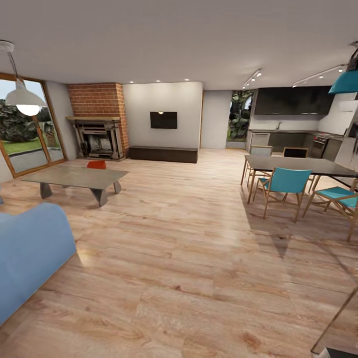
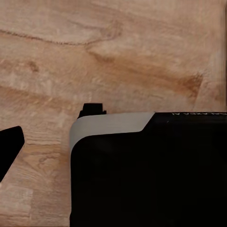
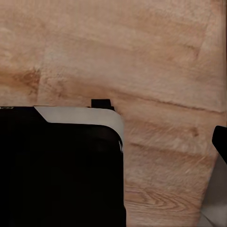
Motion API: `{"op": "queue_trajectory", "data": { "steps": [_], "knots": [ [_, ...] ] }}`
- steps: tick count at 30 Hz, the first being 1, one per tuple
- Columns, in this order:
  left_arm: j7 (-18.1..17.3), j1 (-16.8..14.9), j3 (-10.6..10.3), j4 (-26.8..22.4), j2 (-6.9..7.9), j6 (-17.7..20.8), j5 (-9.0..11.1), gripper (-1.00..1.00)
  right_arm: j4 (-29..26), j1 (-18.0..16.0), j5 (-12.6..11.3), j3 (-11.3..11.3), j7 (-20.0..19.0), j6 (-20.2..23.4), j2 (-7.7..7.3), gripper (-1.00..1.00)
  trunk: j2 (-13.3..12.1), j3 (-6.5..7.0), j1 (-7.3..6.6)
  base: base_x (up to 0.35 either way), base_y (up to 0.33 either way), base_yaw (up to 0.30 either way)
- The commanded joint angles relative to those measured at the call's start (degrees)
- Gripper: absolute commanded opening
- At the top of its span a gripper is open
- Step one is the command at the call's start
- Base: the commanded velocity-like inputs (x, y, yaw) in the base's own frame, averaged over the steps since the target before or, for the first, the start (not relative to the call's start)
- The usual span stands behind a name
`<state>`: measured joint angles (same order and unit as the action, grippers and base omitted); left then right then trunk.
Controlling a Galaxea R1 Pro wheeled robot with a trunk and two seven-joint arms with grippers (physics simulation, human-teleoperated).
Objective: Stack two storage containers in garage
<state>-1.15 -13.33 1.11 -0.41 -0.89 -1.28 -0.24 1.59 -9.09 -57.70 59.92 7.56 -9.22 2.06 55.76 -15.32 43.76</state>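
Light wood plank floor (image 1: 189, 238) runs across the living room. Left to right: wood-framed glass doors (image 1: 27, 127), blue sofa (image 1: 30, 248) at near left, low grey table (image 1: 74, 177), brick fireplace (image 1: 98, 122), wall TV (image 1: 163, 120), then a dining table (image 1: 303, 166) with teal chairs (image 1: 283, 186).

One orange-red storage container (image 1: 97, 164) is partly visible just behind the low table's far edge — well apart from the robot, ahead and to its left. By that bearing the left arm is judged nearer. Long axis: cannot tell.

Both wrist views look down on planks past dark robot bodywork; finger spread cannot be told on either arm.
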Motion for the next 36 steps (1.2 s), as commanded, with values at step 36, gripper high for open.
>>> {"op": "queue_trajectory", "data": {
  "steps": [36],
  "knots": [
    [-0.16, -0.03, 0.12, 0.14, 0.18, -0.2, 0.15, 1.0, 0.17, -0.05, -0.17, 0.58, 0.01, -0.18, 0.16, 1.0, 0.04, -0.07, 0.04, 0.319, 0.0, -0.206]
  ]
}}
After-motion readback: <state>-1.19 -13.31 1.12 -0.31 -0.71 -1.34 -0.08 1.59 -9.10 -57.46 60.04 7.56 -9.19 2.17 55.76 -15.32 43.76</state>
